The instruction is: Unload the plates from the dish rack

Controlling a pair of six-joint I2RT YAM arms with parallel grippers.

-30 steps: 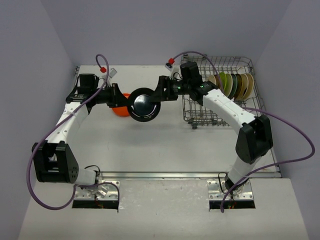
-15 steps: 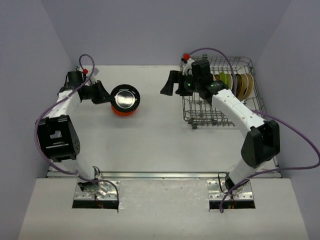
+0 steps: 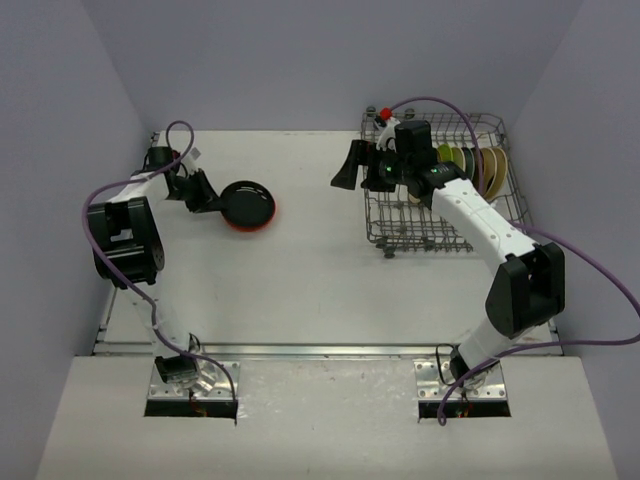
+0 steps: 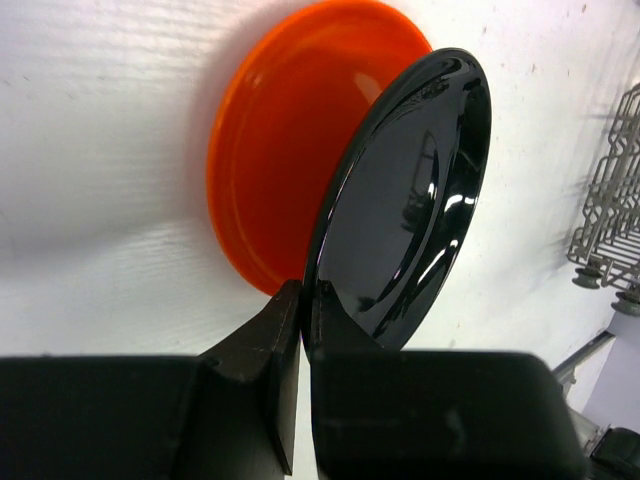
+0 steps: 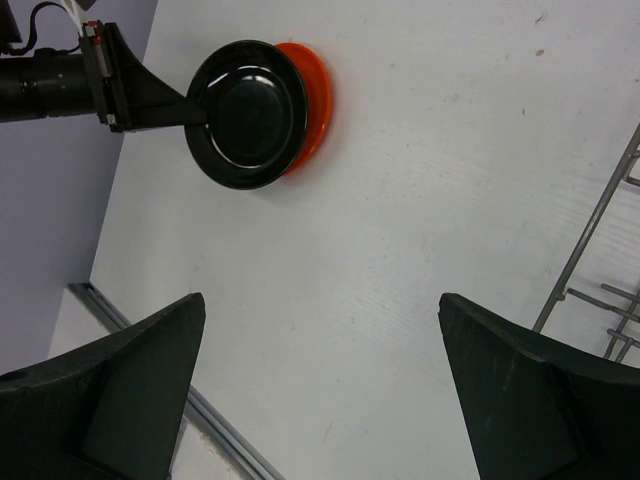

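My left gripper [image 3: 208,198] is shut on the rim of a black plate [image 3: 246,204] and holds it tilted just over an orange-red plate [image 3: 266,218] that lies flat on the table. In the left wrist view the fingers [image 4: 268,350] pinch the black plate [image 4: 410,200] in front of the orange-red plate [image 4: 280,150]. My right gripper [image 3: 347,166] is open and empty, left of the dish rack [image 3: 400,225]. Several plates [image 3: 470,168], lime green, yellow and tan, stand on edge in the rack's back right. The right wrist view shows both plates [image 5: 250,110] far off.
The grey wire rack takes the back right of the white table [image 3: 320,280]. Purple cables loop by both arms. The table's metal front rail [image 3: 330,350] runs along the near edge. Grey walls close in the left, back and right.
My left gripper has carried the black plate left and lowered it over the orange-red plate. My right gripper has let go of it and drawn back toward the rack.
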